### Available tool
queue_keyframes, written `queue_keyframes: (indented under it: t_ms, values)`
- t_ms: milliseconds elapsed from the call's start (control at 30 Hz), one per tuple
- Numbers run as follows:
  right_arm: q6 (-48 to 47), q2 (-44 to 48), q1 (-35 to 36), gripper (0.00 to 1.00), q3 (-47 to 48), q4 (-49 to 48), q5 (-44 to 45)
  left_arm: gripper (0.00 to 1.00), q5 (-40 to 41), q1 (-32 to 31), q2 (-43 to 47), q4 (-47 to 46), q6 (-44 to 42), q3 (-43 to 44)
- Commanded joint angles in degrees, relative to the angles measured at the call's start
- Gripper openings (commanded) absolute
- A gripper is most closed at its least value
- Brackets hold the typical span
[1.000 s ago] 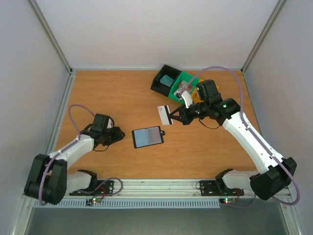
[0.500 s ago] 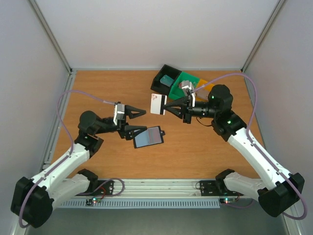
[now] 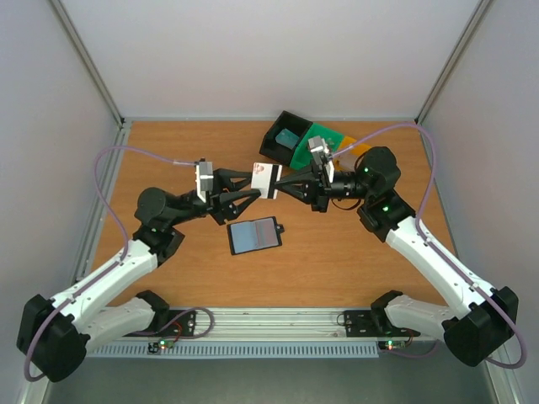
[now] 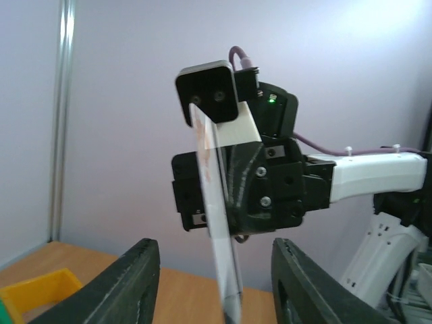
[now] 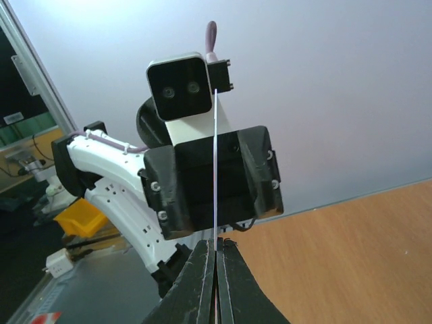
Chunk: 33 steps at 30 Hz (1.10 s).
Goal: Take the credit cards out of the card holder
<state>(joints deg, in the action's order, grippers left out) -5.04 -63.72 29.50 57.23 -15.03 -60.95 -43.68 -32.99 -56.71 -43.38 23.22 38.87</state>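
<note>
The card holder (image 3: 253, 235) lies open on the table, pale blue-grey inside up. Above it my right gripper (image 3: 280, 184) is shut on a whitish credit card (image 3: 266, 178) and holds it in the air. In the right wrist view the card (image 5: 214, 169) rises edge-on from the shut gripper (image 5: 217, 260). My left gripper (image 3: 254, 188) faces it, open, with one finger on each side of the card. The left wrist view shows the card (image 4: 217, 223) between the fingers (image 4: 131, 283) with a gap on both sides. A teal credit card (image 3: 287, 137) lies in the black tray.
A black tray (image 3: 271, 145), a green tray (image 3: 327, 137) and an orange tray (image 3: 360, 149) stand together at the back right of the table. Grey walls enclose the workspace on three sides. Both arms meet above the table's middle.
My left arm rose from the table's left and reached right to the card. My right gripper lifted the card and carried it left. The left jaws widened, then narrowed around the card.
</note>
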Motion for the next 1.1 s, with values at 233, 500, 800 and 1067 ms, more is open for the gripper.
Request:
queue_keyframes:
  t_ms: [233,500,800,1067]
  values:
    - [-3.24,-0.46,0.72,0.01,3.42,4.77,-1.82,0.00,-1.76,-1.37,-0.40,-1.88,-5.01,1.66]
    - [-14.31,1.24,-0.98,0.57,12.82,41.72,23.84,0.00,18.99,-1.37,1.40,15.89,-59.05,-2.94]
    - [-44.76,3.19,3.75,0.57,20.52,62.98,35.06,0.00,24.67,-1.52,0.35,60.19,-90.84,13.14]
    - [-65.12,-1.93,7.56,0.71,21.08,64.16,27.52,0.00,14.61,-2.24,-0.44,77.21,-78.52,20.63]
